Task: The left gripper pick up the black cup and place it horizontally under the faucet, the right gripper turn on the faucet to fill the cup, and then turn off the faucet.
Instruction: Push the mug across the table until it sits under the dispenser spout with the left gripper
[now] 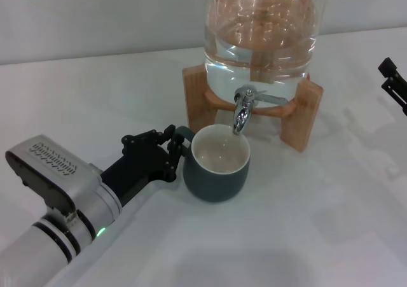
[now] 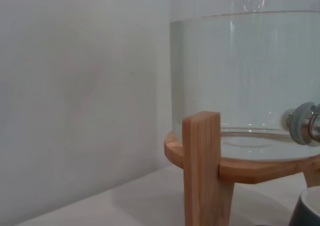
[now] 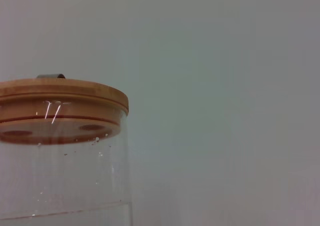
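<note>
The left gripper is at the handle of the black cup with its fingers closed around it, so the cup stays upright on the table with its mouth just below the faucet spout. The right gripper waits far right, near the lever side; I cannot tell if it is open.

a large clear water jar sits on a wooden stand at the back of the white worktop. the jar is partly filled with water. a round wooden lid closes its top. a plain pale wall rises behind the worktop.
</note>
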Robot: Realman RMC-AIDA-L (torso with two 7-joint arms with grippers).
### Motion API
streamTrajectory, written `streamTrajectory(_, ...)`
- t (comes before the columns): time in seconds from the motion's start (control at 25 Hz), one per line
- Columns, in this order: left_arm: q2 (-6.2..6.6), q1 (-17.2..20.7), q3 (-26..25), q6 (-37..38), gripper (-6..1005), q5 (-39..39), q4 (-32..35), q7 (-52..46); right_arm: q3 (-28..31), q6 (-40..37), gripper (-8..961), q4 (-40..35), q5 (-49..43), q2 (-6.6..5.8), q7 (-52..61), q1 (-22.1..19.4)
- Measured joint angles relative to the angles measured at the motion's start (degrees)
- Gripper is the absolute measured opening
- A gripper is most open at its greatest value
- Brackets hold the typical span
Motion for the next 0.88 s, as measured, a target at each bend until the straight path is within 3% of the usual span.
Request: streamTrajectory(0.88,-0.05,-1.5,0.1,-1.6,136,1.4,-0.2,0.1,0.0,-0.2,870,0.0,0.0,0.04,0.6,0.0)
